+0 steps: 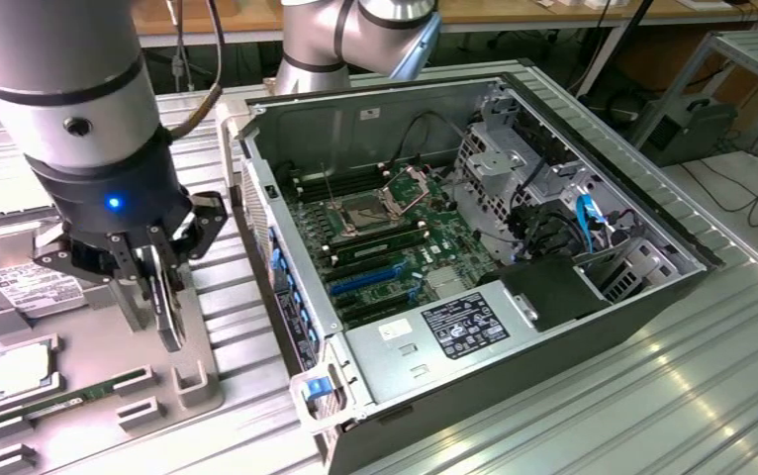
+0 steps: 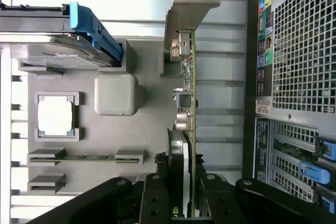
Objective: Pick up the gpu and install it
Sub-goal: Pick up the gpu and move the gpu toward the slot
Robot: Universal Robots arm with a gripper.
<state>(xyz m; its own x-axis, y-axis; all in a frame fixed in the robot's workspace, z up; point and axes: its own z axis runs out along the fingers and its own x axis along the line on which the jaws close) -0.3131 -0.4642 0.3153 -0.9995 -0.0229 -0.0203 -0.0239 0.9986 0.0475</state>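
One gpu [image 1: 168,312] stands on edge over the tray [image 2: 152,124], pinched on its two flat faces between the fingers of my gripper [image 2: 182,184]. I judge it light and stiff but fragile. The small parts on its board should not be pressed, so the plain faces are the good place to hold. I count one computer case [image 1: 393,129] beside my gripper, then under it one tray, one hard drive [image 1: 30,287], one processor [image 2: 55,115] and one memory stick [image 2: 79,157].
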